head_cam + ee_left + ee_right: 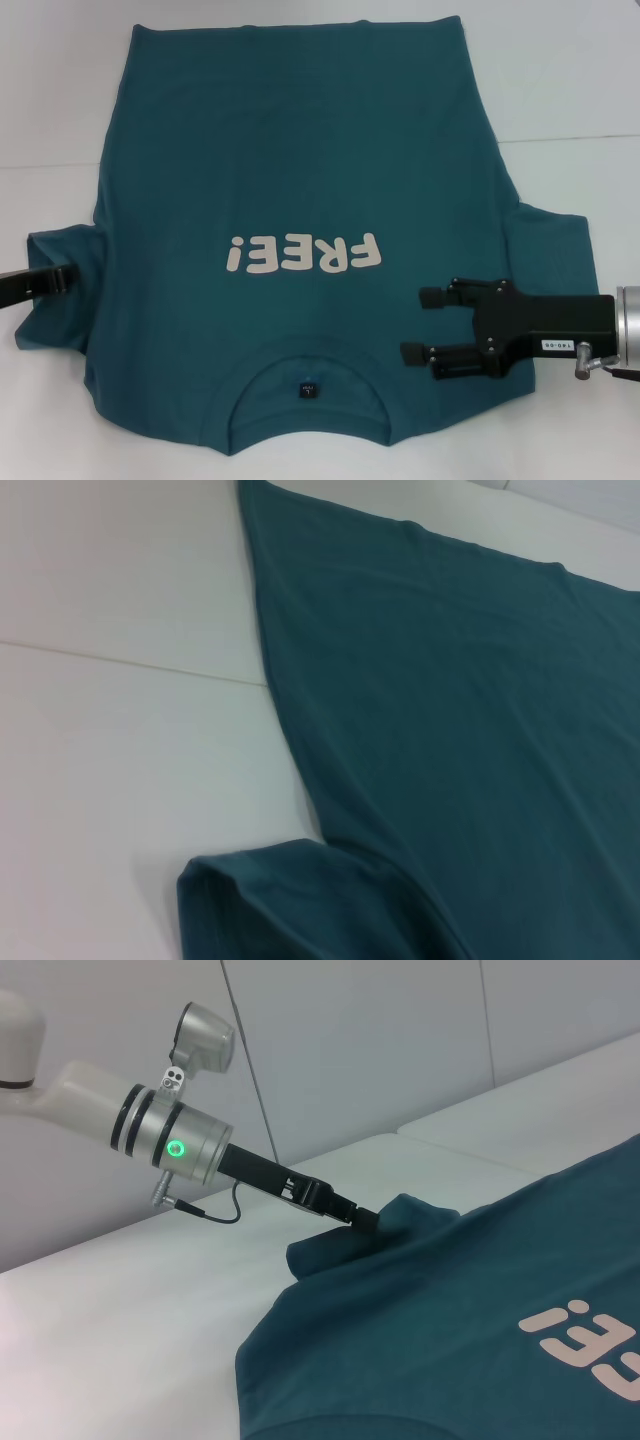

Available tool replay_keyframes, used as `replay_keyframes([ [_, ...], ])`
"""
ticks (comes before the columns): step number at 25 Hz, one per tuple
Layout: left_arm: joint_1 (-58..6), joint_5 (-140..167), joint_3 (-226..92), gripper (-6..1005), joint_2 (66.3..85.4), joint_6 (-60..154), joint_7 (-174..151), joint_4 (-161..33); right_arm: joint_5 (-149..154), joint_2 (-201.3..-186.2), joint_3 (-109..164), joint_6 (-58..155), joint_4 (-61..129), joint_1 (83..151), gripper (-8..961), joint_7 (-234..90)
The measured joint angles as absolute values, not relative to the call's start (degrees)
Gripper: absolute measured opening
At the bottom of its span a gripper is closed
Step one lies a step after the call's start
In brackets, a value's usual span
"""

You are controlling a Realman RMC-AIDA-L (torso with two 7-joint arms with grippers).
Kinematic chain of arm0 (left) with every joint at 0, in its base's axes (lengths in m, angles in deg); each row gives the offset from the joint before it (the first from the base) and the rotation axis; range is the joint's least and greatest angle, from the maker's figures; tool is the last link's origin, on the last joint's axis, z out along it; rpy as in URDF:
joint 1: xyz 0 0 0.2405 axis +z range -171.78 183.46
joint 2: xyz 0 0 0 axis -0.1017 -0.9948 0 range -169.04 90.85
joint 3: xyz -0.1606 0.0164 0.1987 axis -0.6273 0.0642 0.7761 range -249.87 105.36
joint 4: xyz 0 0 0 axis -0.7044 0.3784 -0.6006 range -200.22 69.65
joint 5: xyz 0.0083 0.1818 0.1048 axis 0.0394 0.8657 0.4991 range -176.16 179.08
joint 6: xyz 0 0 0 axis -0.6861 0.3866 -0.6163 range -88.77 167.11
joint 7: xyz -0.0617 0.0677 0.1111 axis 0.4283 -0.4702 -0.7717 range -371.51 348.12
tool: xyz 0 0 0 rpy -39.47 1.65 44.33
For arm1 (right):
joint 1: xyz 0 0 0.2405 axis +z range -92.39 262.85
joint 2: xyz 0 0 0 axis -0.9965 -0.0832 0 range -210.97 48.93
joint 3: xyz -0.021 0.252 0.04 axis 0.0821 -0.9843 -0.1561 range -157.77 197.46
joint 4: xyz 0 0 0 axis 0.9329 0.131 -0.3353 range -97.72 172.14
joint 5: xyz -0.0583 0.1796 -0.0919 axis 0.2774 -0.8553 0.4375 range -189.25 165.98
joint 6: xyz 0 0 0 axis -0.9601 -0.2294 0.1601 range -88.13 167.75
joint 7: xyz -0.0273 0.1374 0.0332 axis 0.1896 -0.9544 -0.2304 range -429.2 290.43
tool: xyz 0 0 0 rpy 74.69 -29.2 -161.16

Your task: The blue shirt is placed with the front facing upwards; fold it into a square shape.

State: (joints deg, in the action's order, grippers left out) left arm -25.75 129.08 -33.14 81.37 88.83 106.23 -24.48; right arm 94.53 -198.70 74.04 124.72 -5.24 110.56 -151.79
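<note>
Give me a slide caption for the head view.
Blue shirt lies front-up on the white table; left hand at its sleeve, right hand open above the shirt's other shoulder.

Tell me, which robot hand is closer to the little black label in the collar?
The right gripper is nearer, open just beside the collar label above the blue shirt. The left gripper is far off at the sleeve.

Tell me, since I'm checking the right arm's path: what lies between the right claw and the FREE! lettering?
Only bare cloth of the blue shirt lies between the right claw and the FREE! lettering, seen in the head view.
</note>
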Motion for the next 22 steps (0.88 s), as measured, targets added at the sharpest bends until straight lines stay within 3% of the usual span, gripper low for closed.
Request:
replay_keyframes([
  [15,-21.98,129.08,-33.21,1,81.54,93.67,108.51,-16.55,94.45,-198.57,73.98,124.95,-5.24,110.32,919,-151.86],
  [22,-21.91,129.96,-33.13,2,79.69,94.96,108.83,-15.37,94.28,-198.44,73.98,124.99,-5.24,110.29,920,-151.91],
])
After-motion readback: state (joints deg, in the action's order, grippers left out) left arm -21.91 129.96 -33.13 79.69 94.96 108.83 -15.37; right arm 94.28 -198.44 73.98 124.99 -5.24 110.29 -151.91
